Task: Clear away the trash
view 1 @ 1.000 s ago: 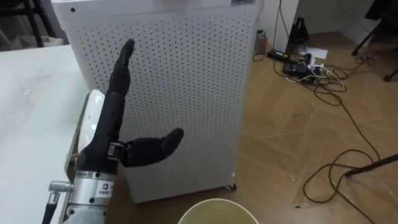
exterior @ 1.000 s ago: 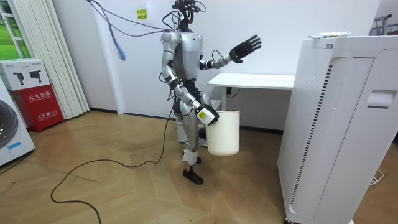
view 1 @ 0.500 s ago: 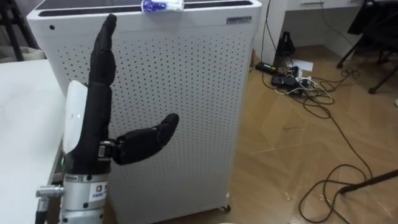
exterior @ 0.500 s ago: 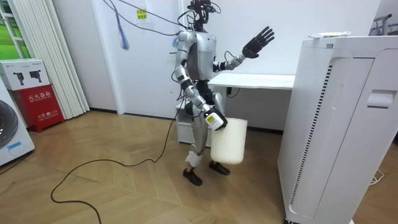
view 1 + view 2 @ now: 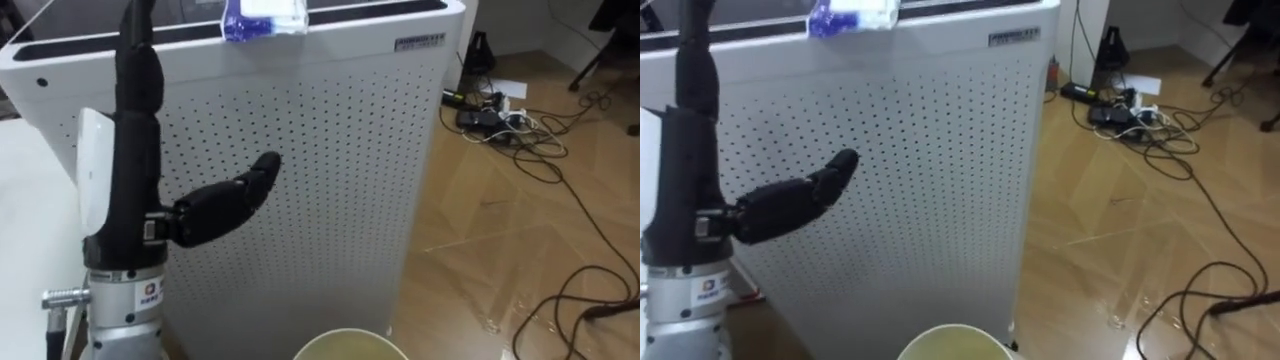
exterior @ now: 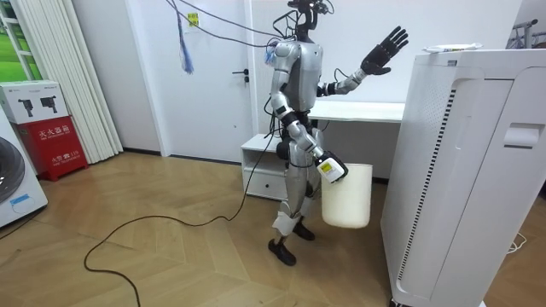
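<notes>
Reaching step: the left hand (image 5: 135, 185), at frame left, is empty, fingers straight, thumb apart. The garbage (image 5: 263, 17), a blue-white wrapper, lies atop the white cabinet (image 5: 330, 150), upper left. Next the hand probably must come over it and close. For the right hand (image 6: 328, 169), at the bin (image 6: 348, 198), the fingers cannot be told.

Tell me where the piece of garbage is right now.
The blue and white wrapper lies on top of the tall white perforated unit, near its front edge, just right of the raised left hand in the left eye view.
</notes>
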{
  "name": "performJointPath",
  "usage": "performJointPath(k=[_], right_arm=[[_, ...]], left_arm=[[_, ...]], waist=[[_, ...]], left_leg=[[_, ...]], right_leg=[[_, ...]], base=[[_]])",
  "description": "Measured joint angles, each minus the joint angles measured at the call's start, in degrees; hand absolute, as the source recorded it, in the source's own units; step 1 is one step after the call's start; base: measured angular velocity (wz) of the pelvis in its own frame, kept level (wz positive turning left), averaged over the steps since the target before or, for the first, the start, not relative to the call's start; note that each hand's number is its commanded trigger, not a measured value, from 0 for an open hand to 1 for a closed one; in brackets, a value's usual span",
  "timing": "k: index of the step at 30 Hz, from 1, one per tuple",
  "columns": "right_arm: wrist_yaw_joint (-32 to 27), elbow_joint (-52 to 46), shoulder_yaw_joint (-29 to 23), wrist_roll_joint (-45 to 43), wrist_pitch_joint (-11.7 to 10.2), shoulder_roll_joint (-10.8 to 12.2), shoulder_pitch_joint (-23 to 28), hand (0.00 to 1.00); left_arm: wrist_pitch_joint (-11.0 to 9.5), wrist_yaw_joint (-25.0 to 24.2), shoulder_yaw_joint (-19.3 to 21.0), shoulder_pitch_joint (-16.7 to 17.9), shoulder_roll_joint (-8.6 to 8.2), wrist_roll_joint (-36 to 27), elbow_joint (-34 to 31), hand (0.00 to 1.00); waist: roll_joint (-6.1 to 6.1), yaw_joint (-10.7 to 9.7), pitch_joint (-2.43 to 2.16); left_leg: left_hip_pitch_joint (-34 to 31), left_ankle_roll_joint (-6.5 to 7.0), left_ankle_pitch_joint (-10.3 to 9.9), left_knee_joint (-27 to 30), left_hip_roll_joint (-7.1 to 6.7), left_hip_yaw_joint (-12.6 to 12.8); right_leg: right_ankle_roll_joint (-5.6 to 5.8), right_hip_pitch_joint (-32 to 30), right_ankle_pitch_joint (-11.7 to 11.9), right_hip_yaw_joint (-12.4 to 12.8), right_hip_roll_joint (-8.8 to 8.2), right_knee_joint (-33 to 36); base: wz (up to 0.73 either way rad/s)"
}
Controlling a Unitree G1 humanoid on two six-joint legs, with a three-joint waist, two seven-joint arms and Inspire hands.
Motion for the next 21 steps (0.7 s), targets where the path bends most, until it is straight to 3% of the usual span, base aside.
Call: performJointPath(k=[7,15,21], right_arm=[[-0.08,-2.43,-0.01,-2.96,-0.08,-0.46,0.6,1.0],[0.15,-3.74,0.0,-3.84,-0.13,-0.31,0.95,1.0],[1.48,-4.18,-0.01,-3.93,-0.13,-0.39,1.05,1.0]], left_arm=[[1.72,1.1,-0.01,-0.05,2.11,8.95,-0.07,0.0],[5.15,1.06,0.13,-0.06,2.54,14.14,-1.02,0.0],[6.46,1.06,0.43,-0.19,4.42,19.2,-2.03,0.0]], waist=[[-1.64,0.65,-0.42],[-1.44,1.0,-0.56],[-0.08,0.52,-0.7]], left_leg=[[3.66,-0.07,0.04,-3.35,0.46,-0.72],[6.36,-0.07,0.04,-5.72,0.97,-0.77],[6.45,-0.07,0.04,-5.74,1.12,-0.72]], right_leg=[[0.26,5.44,1.12,-0.8,1.16,-6.58],[0.37,9.25,2.96,-0.78,2.1,-11.44],[0.39,9.61,3.57,-0.7,2.35,-12.13]], base=[[0.05],[0.0],[0.0]])
